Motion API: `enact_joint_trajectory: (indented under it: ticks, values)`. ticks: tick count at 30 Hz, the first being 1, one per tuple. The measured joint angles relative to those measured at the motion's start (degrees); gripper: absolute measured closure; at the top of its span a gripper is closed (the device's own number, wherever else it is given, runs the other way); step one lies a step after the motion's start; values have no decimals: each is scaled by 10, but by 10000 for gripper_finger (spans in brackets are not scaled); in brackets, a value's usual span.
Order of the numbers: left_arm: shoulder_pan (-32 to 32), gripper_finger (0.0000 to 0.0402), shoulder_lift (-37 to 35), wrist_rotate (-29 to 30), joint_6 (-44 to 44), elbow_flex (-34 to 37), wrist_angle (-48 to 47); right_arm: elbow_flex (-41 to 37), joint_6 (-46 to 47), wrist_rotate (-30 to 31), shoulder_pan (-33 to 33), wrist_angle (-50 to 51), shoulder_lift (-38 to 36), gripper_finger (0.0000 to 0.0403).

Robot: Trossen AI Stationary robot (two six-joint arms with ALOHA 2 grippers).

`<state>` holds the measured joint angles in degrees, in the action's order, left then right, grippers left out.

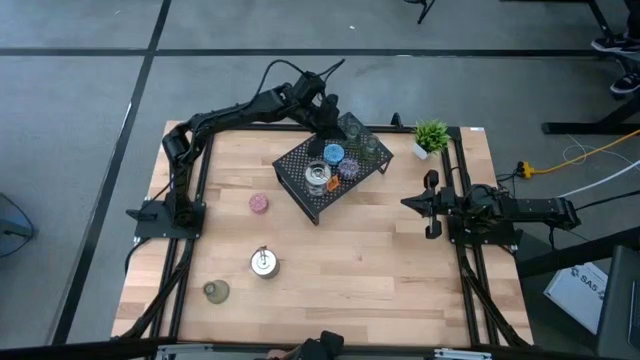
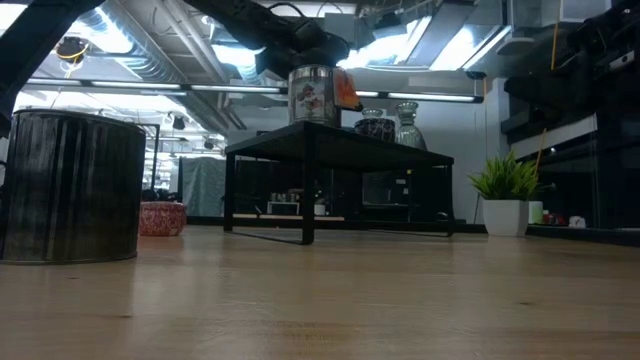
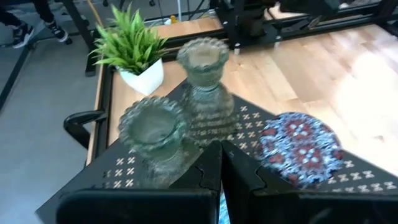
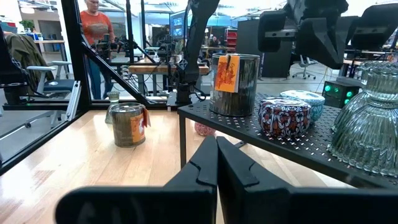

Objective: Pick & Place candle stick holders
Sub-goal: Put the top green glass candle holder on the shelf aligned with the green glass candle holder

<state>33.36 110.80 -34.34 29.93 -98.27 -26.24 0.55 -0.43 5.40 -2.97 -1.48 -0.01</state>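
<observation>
A black mesh rack (image 1: 318, 195) stands mid-table. On it are a silver holder (image 1: 318, 177), a blue cup (image 1: 333, 153), a purple patterned cup (image 3: 300, 149) and two clear ribbed glass holders (image 3: 149, 130) (image 3: 204, 68). On the bare wood stand a pink holder (image 1: 259, 203), a silver one (image 1: 263, 262) and an olive-green one (image 1: 216, 291). My left gripper (image 1: 333, 122) hangs shut over the rack's far edge, its tips (image 3: 221, 163) just short of the two glass holders. My right gripper (image 1: 407, 202) rests shut at the table's right side, pointing level at the rack.
A small potted plant (image 1: 431, 135) stands at the far right corner, beside the rack. Black frame rails run along the left and right table edges. Open wood lies between the rack and the near edge. A person stands in the room beyond (image 4: 96, 25).
</observation>
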Motion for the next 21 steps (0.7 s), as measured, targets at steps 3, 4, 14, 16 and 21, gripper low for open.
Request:
enact_joint_trajectory:
  ticks: [3, 4, 14, 16, 21]
  values:
    - [-1, 400, 0, 19, 0, 1, 14, 0, 0, 0, 0, 0, 0, 402]
    - [-2, 400, 0, 29, -1, 1, 22, 0, 0, 0, 0, 0, 0, 402]
    - [-5, 400, 0, 33, -21, 1, 52, 0, 0, 0, 0, 0, 0, 402]
    - [-6, 400, 0, 33, -21, 1, 53, 0, 0, 0, 0, 0, 0, 402]
    - [-7, 400, 0, 35, -33, 1, 53, 0, 0, 0, 0, 0, 0, 402]
